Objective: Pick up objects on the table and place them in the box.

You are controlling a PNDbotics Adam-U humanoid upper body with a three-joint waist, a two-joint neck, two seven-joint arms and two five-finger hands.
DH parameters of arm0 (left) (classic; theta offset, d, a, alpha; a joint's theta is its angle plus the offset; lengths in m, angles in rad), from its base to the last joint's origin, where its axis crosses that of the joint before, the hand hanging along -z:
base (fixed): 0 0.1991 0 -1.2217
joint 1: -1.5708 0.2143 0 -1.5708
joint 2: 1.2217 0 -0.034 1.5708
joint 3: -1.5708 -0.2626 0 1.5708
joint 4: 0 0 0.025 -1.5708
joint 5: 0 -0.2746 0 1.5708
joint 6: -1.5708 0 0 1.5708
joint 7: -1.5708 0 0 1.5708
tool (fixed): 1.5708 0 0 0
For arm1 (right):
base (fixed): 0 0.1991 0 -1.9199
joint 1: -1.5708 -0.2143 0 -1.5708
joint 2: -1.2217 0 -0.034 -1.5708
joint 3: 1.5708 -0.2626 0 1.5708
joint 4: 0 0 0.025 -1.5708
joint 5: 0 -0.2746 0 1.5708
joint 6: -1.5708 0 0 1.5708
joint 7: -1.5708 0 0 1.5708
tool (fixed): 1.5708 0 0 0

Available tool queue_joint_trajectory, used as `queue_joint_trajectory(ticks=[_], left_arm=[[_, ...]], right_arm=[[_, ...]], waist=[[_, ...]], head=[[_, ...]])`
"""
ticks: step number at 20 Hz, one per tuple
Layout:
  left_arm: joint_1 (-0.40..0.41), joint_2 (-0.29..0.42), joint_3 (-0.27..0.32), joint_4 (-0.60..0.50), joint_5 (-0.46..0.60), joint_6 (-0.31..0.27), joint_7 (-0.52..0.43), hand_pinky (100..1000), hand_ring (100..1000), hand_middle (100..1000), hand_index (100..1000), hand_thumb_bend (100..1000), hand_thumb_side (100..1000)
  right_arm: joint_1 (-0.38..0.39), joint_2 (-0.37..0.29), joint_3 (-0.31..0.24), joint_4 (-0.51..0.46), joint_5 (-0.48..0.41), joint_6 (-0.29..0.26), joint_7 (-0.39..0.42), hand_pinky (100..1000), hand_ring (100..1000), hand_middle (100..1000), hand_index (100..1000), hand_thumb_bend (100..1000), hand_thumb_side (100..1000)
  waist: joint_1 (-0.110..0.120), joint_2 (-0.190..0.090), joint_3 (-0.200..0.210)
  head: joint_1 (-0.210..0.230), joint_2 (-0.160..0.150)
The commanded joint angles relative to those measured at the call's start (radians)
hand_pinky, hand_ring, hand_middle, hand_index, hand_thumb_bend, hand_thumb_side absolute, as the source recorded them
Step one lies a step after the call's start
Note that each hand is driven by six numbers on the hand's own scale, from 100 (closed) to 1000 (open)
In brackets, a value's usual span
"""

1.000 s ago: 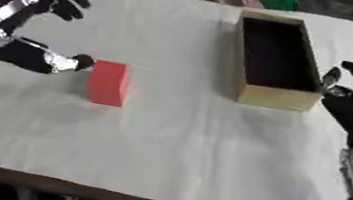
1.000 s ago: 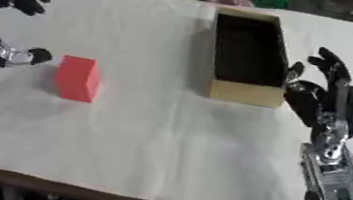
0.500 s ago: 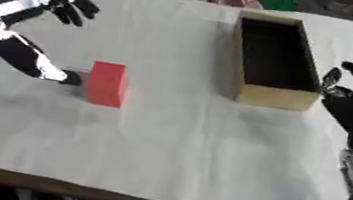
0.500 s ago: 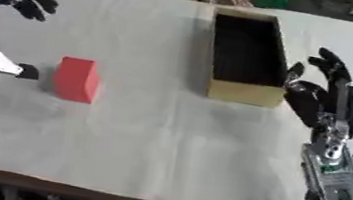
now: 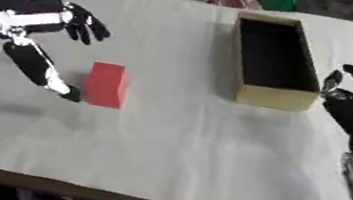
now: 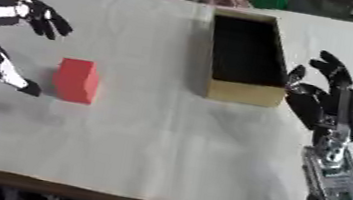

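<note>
White table: one red block, one box.

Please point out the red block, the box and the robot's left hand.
red block (image 5: 107, 84): left eye view, top face.
box (image 5: 275, 97): left eye view, near outer wall.
left hand (image 5: 33, 61): left eye view, on the thumb.

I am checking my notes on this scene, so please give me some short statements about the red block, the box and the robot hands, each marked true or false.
1. The red block lies inside the box. False: it lies on the table, left of the box.
2. The box holds nothing visible. True.
3. The left robot hand is closed around the block. False: it is open, thumb tip beside the block.
4. The right robot hand is open, right of the box. True.
</note>
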Motion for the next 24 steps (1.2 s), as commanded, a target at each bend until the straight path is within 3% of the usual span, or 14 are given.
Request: queue_joint_trajectory(ticks=[1, 24], left_arm=[[-0.033, 0.005, -0.014, 0.031, -0.022, 0.001, -0.007, 762, 742, 758, 879, 735, 168], [-0.116, -0.124, -0.097, 0.251, -0.155, -0.019, 0.002, 754, 731, 742, 873, 747, 157]], right_arm=[[-0.012, -0.023, -0.003, -0.017, -0.001, -0.002, 0.004, 677, 952, 735, 874, 100, 100], [-0.011, -0.019, -0.003, -0.015, -0.004, -0.006, 0.003, 677, 952, 736, 874, 100, 100]], waist=[[0.002, -0.016, 0.000], [0.004, -0.013, -0.012]], head=[[0.002, 0.006], [0.009, 0.006]])
